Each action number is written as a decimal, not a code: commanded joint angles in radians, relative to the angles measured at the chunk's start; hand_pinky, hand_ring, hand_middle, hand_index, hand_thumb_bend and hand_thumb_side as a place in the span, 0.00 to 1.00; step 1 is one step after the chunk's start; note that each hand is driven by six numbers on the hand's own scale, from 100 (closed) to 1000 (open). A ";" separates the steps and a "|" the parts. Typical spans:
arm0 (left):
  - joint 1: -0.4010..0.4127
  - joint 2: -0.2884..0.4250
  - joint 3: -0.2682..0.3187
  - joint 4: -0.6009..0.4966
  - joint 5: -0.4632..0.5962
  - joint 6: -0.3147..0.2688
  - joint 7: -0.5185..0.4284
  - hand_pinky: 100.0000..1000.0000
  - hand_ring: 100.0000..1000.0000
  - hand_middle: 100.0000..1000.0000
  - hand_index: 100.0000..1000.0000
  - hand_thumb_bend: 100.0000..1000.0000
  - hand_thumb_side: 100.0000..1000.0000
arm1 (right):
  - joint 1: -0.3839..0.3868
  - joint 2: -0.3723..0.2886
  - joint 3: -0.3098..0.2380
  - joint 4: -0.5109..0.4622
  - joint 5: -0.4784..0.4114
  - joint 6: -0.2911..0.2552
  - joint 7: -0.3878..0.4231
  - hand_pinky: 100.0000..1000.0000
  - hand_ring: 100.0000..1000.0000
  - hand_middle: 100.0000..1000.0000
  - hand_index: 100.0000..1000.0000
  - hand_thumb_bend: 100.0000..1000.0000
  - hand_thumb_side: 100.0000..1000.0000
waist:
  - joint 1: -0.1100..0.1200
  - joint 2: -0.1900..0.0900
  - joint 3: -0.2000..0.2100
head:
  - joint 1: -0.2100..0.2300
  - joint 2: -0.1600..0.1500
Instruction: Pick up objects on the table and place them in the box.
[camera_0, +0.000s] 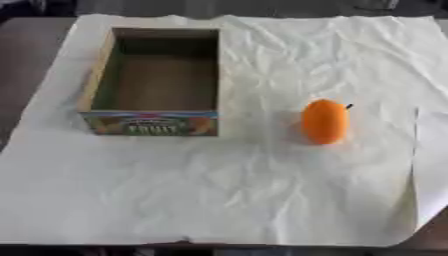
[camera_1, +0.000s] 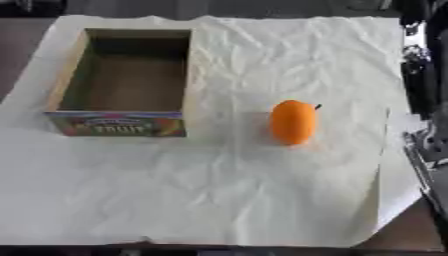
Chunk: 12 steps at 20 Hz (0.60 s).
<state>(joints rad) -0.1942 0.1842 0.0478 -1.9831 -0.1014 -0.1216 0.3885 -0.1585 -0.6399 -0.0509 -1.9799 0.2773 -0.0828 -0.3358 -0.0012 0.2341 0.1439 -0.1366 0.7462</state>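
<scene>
Boxes: one, open-topped cardboard box (camera_0: 153, 82) with "FRUIT" printed on front
Orange fruits: one orange fruit (camera_0: 325, 121), dark stem
Paper sheets: one crumpled white sheet (camera_0: 245, 195) over the counter (camera_0: 22, 60)

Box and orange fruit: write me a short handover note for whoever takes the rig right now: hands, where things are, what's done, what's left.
Hands: neither hand shows in the left eye view; only dark parts of the right hand run along the right edge of the right eye view.
Things: the cardboard box stands open on the crumpled white paper, left of centre, with nothing visible inside. The orange fruit lies on the paper to the box's right, apart from it.
Done: nothing placed yet.
Left: pick up the fruit and put it in the box.
</scene>
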 joint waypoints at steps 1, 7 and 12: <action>-0.005 0.014 0.002 -0.017 0.002 0.003 -0.002 0.24 0.64 0.82 0.65 0.00 0.71 | -0.010 -0.112 0.011 -0.020 0.056 0.004 0.050 0.87 0.79 0.76 0.89 0.29 1.00 | 0.003 -0.012 0.000 | -0.004 0.014; -0.005 0.013 0.001 -0.017 0.002 0.003 -0.003 0.23 0.64 0.82 0.65 0.00 0.71 | -0.041 -0.200 0.021 -0.020 0.113 0.012 0.143 0.88 0.81 0.79 0.91 0.35 1.00 | 0.008 -0.003 0.005 | -0.003 0.000; -0.006 0.011 -0.001 -0.017 0.002 0.004 -0.005 0.23 0.65 0.82 0.65 0.00 0.71 | -0.067 -0.243 0.041 -0.020 0.139 0.038 0.202 0.89 0.84 0.81 0.92 0.38 1.00 | 0.007 0.011 0.012 | 0.002 -0.021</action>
<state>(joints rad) -0.1939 0.1842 0.0475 -1.9831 -0.1013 -0.1177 0.3844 -0.2136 -0.8372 -0.0073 -1.9799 0.4038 -0.0498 -0.1480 0.0060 0.2597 0.1565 -0.1354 0.7369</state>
